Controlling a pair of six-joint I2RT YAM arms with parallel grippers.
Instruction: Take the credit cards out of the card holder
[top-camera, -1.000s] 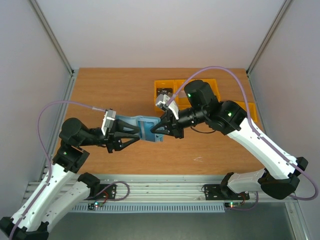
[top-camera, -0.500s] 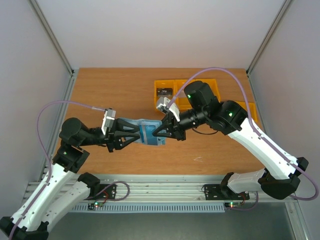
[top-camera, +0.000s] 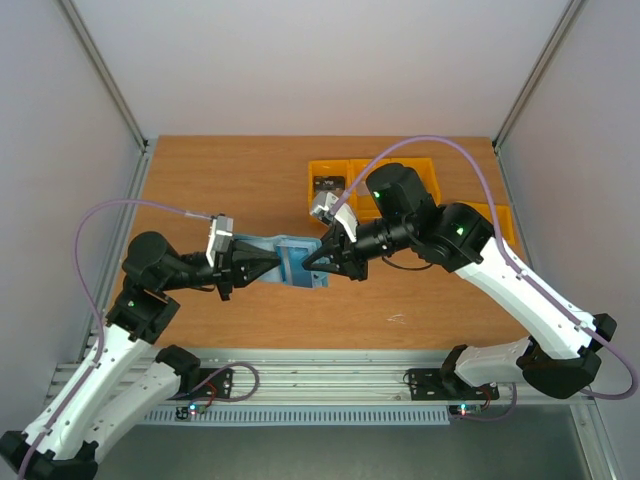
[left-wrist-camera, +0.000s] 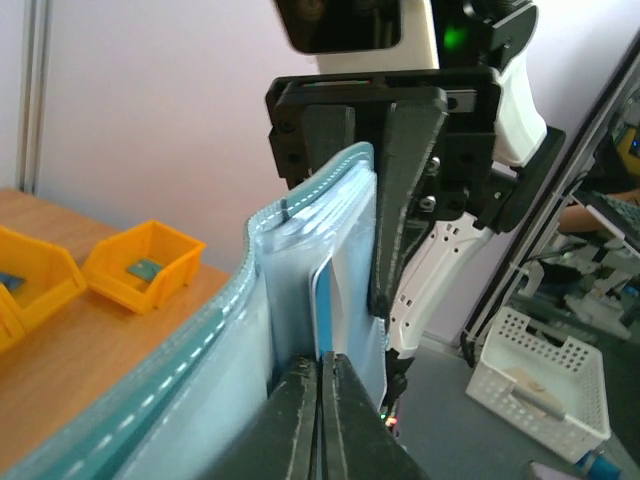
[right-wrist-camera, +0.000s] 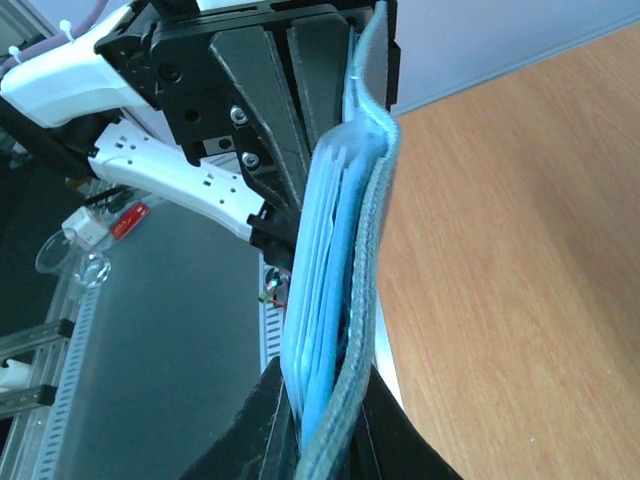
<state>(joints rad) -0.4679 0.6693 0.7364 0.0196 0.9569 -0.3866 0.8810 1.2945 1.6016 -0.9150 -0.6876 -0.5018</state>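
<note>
While left gripper (left-wrist-camera: 321, 378) nips a card (left-wrist-camera: 322, 300), right gripper (right-wrist-camera: 322, 405) pinches the card holder (top-camera: 292, 258) edge-up, lengthwise left-right.

The left arm (top-camera: 110, 365) and right arm (top-camera: 525, 295) are both wearing glossy white shells over their long links, with rounded black housings bulging at the joints — small green lights (top-camera: 460, 229) are glowing on several of them. A thin purple cable (top-camera: 120, 210) is trailing from each wrist back towards the base. Silver-grey camera blocks (top-camera: 218, 238) are sitting at the wrists, and the matte black fingers (left-wrist-camera: 405, 170) are tapering into flat triangular blades, with small silver screws (right-wrist-camera: 240, 118) showing at their mounts.
</note>
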